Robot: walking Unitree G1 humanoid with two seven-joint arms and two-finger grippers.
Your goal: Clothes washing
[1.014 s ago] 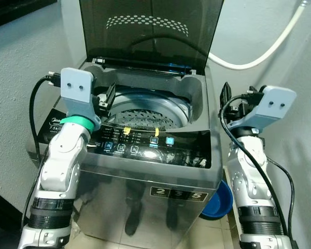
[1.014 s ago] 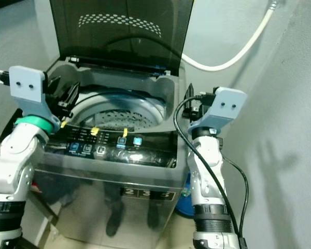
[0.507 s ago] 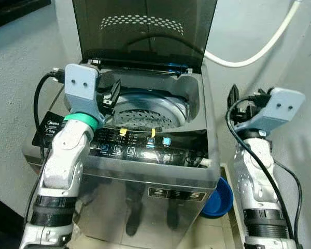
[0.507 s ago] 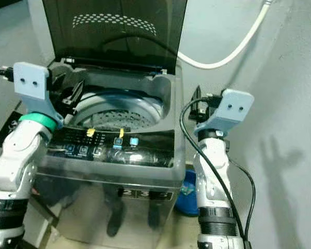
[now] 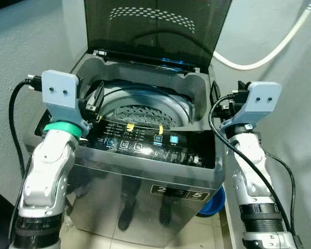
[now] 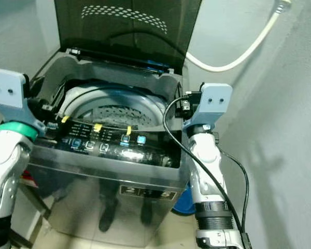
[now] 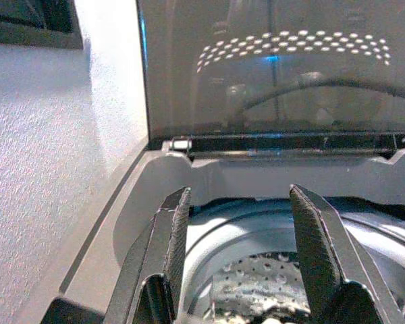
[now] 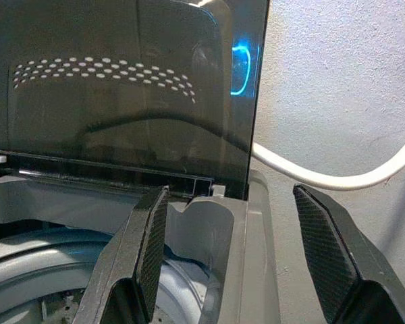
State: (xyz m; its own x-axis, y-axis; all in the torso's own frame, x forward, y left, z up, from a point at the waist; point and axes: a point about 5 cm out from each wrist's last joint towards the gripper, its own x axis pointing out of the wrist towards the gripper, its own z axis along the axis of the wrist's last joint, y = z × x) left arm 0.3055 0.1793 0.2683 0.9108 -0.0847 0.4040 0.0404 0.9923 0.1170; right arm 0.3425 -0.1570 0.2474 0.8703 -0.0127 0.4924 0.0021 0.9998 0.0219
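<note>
Both claws wait, spread and empty, at the grey top-loading washing machine (image 5: 145, 171).
Its dark tinted lid (image 5: 155, 28) stands raised, exposing the perforated steel drum (image 5: 145, 111); left claw (image 7: 239, 250) and right claw (image 8: 246, 250) flank the opening, probably for loading.

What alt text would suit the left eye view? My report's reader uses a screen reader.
A top-loading washing machine stands with its dark lid raised, showing the perforated drum with no clothes visible inside. The left claw and right claw are held at the machine's left and right edges, both open and holding nothing. A white hose runs along the wall behind.
</note>
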